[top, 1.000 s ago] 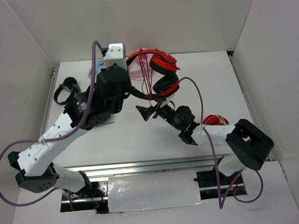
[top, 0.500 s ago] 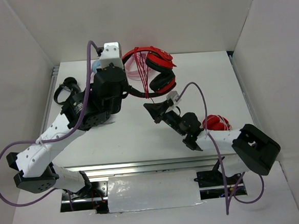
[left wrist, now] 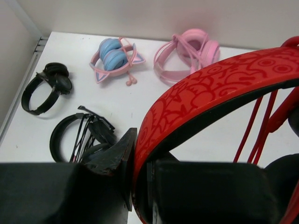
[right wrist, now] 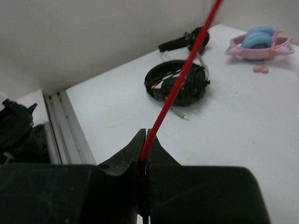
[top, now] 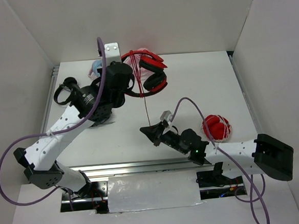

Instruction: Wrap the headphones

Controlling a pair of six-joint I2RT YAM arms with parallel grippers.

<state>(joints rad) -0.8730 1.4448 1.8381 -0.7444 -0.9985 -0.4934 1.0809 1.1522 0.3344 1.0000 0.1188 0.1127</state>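
Note:
The red headphones (top: 148, 73), with black headband lining and black ear cushions, hang above the back of the table. My left gripper (top: 129, 86) is shut on their patterned red headband (left wrist: 196, 93), which is clamped between the two fingers at the left gripper (left wrist: 139, 168). Several turns of thin red cable cross the band. One strand of the cable (top: 146, 104) runs down from the band to my right gripper (top: 149, 129). The right gripper (right wrist: 146, 151) is shut on the cable (right wrist: 180, 84), which runs taut up and away from it.
A folded all-red pair (top: 217, 127) lies at the right beside my right arm. Black headphones (left wrist: 44, 86) and another black pair (left wrist: 84, 135) lie at the left. Further back are a blue and pink cat-ear pair (left wrist: 114, 56) and a pink pair (left wrist: 187, 49). White walls enclose the table.
My right gripper closed on the cable and drew it toward the near edge, pulling it straight. The left arm shifted the headphones slightly left.

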